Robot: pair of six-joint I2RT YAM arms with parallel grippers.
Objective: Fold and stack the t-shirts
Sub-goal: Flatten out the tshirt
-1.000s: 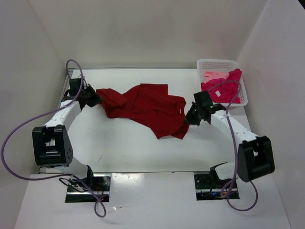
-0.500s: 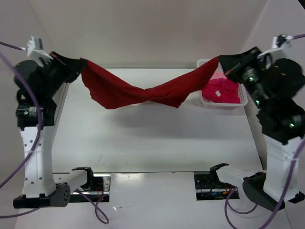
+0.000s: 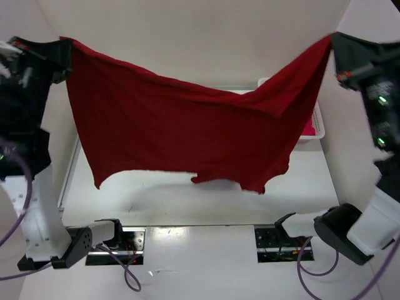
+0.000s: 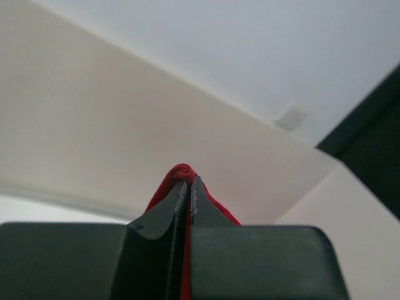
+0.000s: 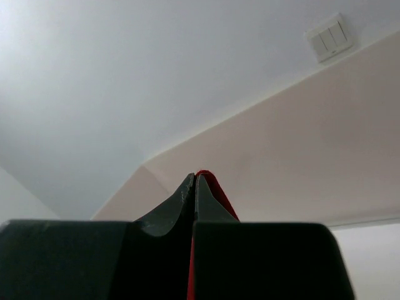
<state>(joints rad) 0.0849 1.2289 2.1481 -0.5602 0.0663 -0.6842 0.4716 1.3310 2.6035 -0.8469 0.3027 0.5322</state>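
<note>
Top external view: I have the dark red t-shirt (image 3: 181,131) hanging in the air as one broad sheet. It is clear of the tabletop (image 3: 156,203), and its lower edge is uneven. The left tool (image 3: 61,45) pinches one upper corner and the right tool (image 3: 334,40) the other. Both wrist views show the fingers pressed together with a fold of red cloth squeezed between them.

I judge the high, wide hold is meant to let the garment's own weight open it flat before it is laid down for folding. The top edge sags in the middle, so the spread is not taut.

Against half a second ago, the shirt was a twisted rope strung lower between the tools. It is now untwisted, and both arms stand higher and farther apart. The white basket (image 3: 318,125) is mostly hidden behind the cloth.
</note>
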